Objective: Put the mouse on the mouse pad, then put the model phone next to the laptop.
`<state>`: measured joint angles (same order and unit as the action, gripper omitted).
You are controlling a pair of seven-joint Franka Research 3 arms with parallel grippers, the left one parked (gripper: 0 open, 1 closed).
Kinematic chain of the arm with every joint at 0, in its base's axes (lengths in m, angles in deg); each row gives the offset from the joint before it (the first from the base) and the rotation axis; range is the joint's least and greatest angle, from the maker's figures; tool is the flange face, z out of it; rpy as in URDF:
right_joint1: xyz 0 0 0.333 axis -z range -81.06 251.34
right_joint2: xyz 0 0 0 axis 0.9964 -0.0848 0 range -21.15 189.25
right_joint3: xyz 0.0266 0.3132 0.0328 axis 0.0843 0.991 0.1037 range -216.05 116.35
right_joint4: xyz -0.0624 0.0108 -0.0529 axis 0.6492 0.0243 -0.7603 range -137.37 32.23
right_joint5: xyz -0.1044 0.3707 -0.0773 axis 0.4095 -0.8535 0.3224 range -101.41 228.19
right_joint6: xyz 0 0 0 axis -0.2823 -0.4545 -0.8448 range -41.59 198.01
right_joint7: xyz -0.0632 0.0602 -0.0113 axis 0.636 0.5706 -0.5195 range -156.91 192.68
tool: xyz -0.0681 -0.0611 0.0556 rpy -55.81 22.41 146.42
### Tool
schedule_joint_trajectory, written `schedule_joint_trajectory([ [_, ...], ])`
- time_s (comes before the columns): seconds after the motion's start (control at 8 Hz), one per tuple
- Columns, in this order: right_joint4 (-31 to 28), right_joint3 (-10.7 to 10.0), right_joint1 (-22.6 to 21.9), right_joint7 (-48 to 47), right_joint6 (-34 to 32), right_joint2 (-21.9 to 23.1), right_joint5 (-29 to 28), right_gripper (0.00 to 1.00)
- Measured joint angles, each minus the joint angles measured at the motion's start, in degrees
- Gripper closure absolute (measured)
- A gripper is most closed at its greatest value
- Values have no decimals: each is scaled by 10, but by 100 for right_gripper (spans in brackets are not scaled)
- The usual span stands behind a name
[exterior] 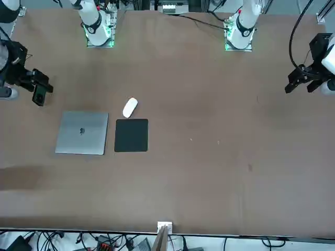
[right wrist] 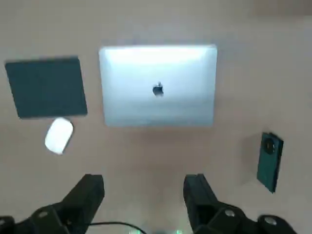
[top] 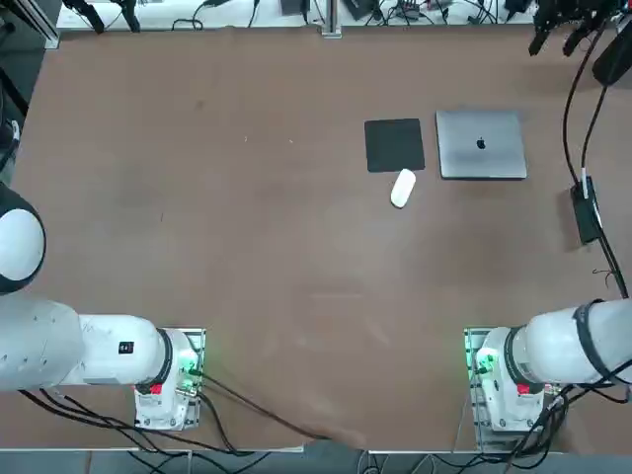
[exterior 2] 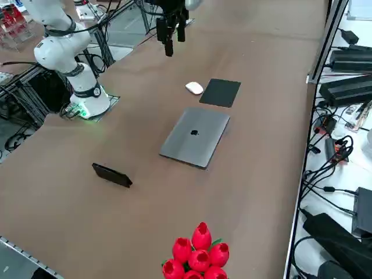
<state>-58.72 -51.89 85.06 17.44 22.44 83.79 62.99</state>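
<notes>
The white mouse [top: 403, 188] [right wrist: 59, 135] lies on the bare table just off the near corner of the black mouse pad [top: 394, 144] [right wrist: 47, 87]. To the pad's right sits the closed silver laptop [top: 481, 144] [right wrist: 158, 86]. The dark model phone [top: 587, 212] [right wrist: 269, 161] [exterior 2: 112, 174] stands on its long edge further right, apart from the laptop. My right gripper [right wrist: 144, 183] [top: 555, 39] [exterior: 32, 83] hangs high over the table on the laptop's side. It is open, with nothing between its fingers, and touches nothing.
A bunch of red artificial tulips [exterior 2: 197, 253] stands at the table's right end. Black cables and power bricks [exterior 2: 349, 87] lie beyond the far edge. A black cable [top: 571, 109] hangs from my right arm over the phone's area.
</notes>
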Motion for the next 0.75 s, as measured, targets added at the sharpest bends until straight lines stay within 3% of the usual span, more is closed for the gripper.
schedule_joint_trajectory([
  [0.38, -8, 1, -2, -4, -133, -41, -11, 0],
  [0.62, -48, 3, -4, -102, -123, -68, -89, 0],
  [0.75, -83, 5, -8, -157, -75, -72, -121, 0],
])
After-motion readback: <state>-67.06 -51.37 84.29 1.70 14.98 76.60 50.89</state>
